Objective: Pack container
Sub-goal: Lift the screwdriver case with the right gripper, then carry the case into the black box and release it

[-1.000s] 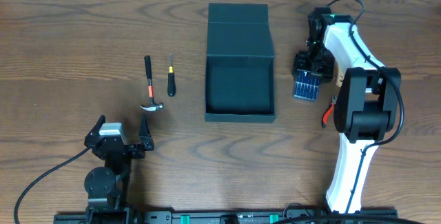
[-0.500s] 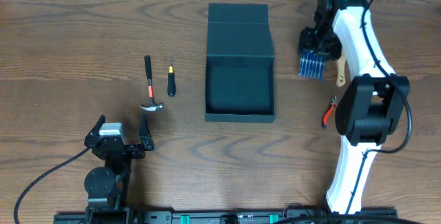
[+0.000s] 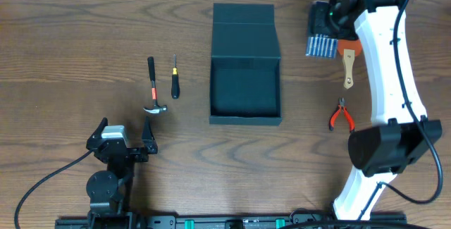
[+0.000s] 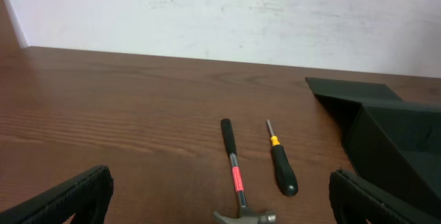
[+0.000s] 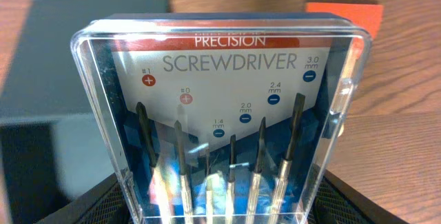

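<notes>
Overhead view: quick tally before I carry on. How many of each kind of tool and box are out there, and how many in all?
container: 1
hammer: 1
screwdriver: 1
precision screwdriver set: 1
scraper: 1
pliers: 1
Total: 6

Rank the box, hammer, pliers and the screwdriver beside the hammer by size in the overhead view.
1. box, clearly largest
2. hammer
3. screwdriver and pliers look about alike: the screwdriver is longer, the pliers wider.
</notes>
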Controlling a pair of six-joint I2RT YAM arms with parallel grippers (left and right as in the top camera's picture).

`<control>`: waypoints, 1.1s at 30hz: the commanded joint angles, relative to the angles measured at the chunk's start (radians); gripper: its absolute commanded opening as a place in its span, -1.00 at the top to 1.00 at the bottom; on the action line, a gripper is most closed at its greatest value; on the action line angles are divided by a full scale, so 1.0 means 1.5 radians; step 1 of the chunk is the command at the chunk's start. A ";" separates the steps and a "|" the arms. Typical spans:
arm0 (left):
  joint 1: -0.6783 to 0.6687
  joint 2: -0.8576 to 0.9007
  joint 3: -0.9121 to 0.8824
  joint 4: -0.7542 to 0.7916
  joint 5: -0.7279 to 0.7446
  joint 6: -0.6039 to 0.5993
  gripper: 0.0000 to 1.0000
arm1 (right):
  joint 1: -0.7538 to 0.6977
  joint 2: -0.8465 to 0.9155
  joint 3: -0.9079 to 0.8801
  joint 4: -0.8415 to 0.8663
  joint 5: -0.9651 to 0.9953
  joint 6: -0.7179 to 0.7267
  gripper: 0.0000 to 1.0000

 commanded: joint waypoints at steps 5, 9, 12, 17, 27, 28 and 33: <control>-0.003 -0.004 -0.009 -0.003 0.006 0.004 -0.97 | 0.087 -0.029 0.013 -0.057 0.005 0.053 0.56; -0.003 -0.004 -0.009 -0.003 0.006 0.004 -0.97 | 0.136 -0.029 0.011 -0.067 0.006 0.091 0.59; -0.003 -0.004 -0.009 -0.003 0.006 0.004 -0.97 | 0.173 -0.029 0.011 -0.074 0.017 0.124 0.57; -0.003 -0.004 -0.009 -0.003 0.006 0.004 -0.97 | 0.221 -0.028 0.005 -0.093 0.041 0.176 0.54; -0.003 -0.004 -0.009 -0.003 0.006 0.004 -0.97 | 0.256 -0.028 -0.100 -0.073 0.050 0.236 0.53; -0.003 -0.004 -0.009 -0.003 0.006 0.004 -0.97 | 0.256 -0.028 -0.116 -0.066 0.050 0.240 0.53; -0.003 -0.004 -0.009 -0.003 0.006 0.004 -0.97 | 0.257 -0.028 -0.200 -0.009 0.047 0.244 0.53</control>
